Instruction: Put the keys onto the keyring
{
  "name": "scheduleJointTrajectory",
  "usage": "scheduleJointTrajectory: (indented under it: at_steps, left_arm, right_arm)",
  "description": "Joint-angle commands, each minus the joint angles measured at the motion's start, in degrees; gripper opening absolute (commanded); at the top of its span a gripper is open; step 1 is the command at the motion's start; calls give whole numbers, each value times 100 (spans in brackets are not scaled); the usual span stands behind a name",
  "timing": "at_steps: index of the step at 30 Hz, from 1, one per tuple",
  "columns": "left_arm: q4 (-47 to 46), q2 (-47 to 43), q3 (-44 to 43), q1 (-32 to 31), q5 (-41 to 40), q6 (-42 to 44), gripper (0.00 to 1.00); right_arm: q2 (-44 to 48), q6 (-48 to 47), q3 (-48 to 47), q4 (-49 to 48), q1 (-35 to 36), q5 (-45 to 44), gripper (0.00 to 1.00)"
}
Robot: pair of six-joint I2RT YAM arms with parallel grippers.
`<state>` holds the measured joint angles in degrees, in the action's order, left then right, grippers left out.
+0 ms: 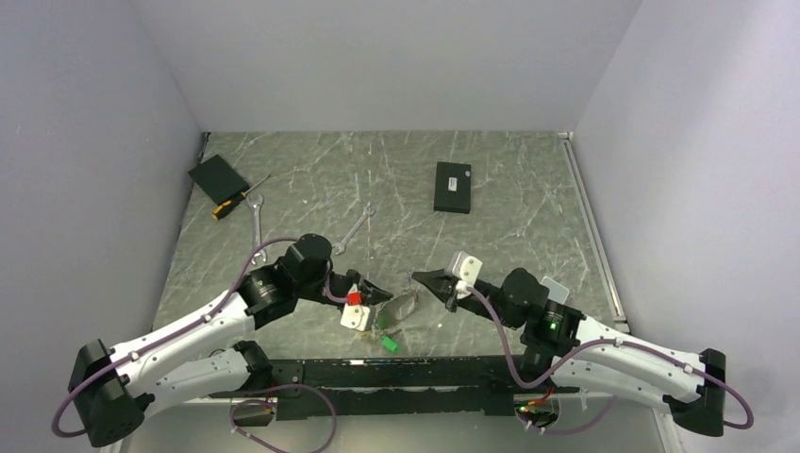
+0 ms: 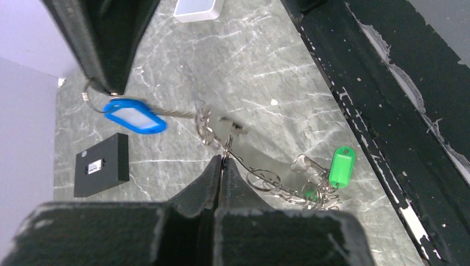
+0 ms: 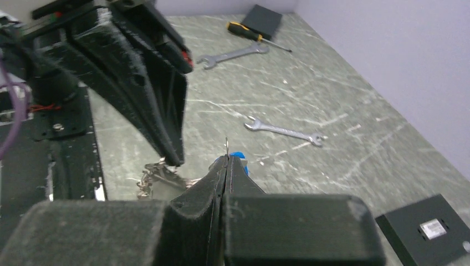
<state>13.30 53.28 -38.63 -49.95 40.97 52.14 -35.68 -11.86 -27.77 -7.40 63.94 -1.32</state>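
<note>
Basically: the keyring [image 1: 403, 305] is thin, light, springy wire. It looks slippery and likely to twist, so I'd pinch bare wire, away from the chain cluster [image 2: 205, 124]. The left gripper [image 2: 223, 158] has its fingers together, clamped on that wire near the green-tagged key [image 2: 342, 166]. The right gripper [image 3: 226, 160] is also closed, pinching the small ring of the blue-tagged key [image 2: 133, 116], farther from the green one.
</note>
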Motion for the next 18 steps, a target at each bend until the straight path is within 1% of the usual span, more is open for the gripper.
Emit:
scheduleJointTrajectory:
  at_steps: [1,6,12,14,18]
  left_arm:
    - [-495,-218,-51,-19,272,-300,0]
    - [-580,-264,-4,-18,323,-320,0]
    - [-586,-174,-32,-17,336,-367,0]
    - [-616,-156,-30,-19,318,-423,0]
    - [-454,-61,-65,-19,260,-443,0]
  right_arm:
    - [113,-151,-263,94,12,844,0]
    - [-78,-231,-479,547,19,1138,0]
    - [-289,-144,-573,708,22,1734,0]
    - [-311,-93,-557,707,22,1653,0]
    - [-257,-106,-499,713,21,944,0]
